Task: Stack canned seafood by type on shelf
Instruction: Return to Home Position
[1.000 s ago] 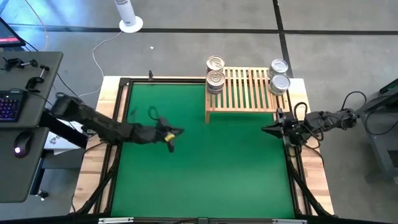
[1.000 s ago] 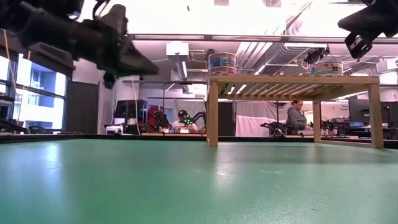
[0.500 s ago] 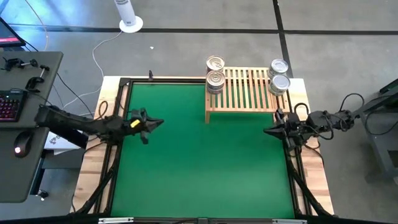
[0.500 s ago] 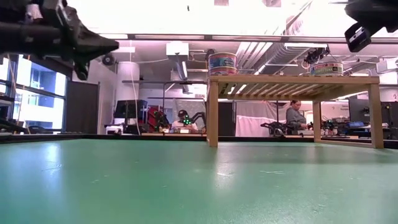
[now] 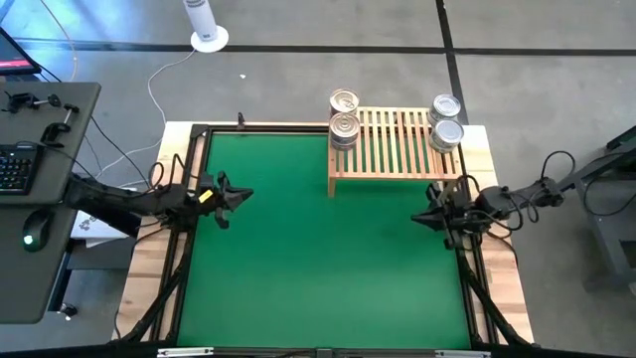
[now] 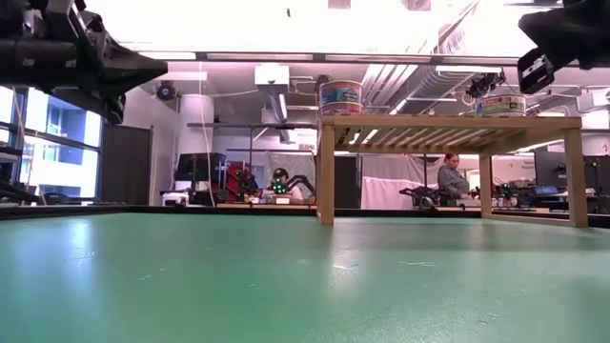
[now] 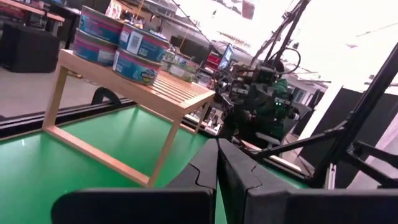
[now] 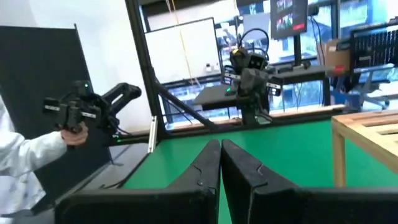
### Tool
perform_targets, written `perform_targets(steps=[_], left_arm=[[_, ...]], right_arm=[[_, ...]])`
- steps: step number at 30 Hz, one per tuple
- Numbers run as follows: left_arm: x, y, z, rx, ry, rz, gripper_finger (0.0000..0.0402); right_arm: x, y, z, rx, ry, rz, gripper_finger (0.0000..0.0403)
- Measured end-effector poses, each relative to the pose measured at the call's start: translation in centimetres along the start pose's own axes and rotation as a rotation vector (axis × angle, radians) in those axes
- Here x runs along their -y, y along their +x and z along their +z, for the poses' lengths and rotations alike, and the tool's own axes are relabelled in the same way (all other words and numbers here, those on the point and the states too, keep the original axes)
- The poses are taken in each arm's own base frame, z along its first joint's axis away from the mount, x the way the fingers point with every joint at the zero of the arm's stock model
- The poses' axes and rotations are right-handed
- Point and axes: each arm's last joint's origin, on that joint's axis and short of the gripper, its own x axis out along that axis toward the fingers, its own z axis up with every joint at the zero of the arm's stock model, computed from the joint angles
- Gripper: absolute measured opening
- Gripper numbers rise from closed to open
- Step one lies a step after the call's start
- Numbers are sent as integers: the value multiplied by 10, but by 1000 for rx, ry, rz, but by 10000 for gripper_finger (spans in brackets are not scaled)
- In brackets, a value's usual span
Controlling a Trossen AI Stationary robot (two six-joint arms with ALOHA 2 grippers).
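Four stacks of tins [image 5: 345, 126] are counted on the one shelf [image 5: 396, 144], two at each end. The left-end pair is seen two tins high. The left gripper [image 5: 241, 194] is held over the green mat [image 5: 318, 268] at its left edge and the right gripper [image 5: 418, 216] at its right edge. Both pairs of fingers are pressed together.

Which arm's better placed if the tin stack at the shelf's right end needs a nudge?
Right. The right gripper hangs at the mat's right edge, in front of the shelf's right end and that tin stack. The left gripper is over the mat's left edge, far from it. Fingers shut on both.
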Motion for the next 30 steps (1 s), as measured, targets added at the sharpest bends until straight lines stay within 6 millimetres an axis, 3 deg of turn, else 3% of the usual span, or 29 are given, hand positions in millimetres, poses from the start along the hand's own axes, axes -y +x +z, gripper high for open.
perform_targets(steps=[5, 13, 20, 30], left_arm=[[0, 0, 0, 0, 6, 0, 0], [0, 0, 0, 0, 9, 1, 0], [0, 0, 0, -6, 49, -8, 0], [0, 0, -3, -34, 145, -23, 0]], right_arm=[[1, 4, -13, 62, -32, 2, 9], [13, 5, -13, 142, -130, -130, 8], [27, 5, -19, 67, -96, -147, 2], [31, 5, -33, -71, 50, -157, 2]])
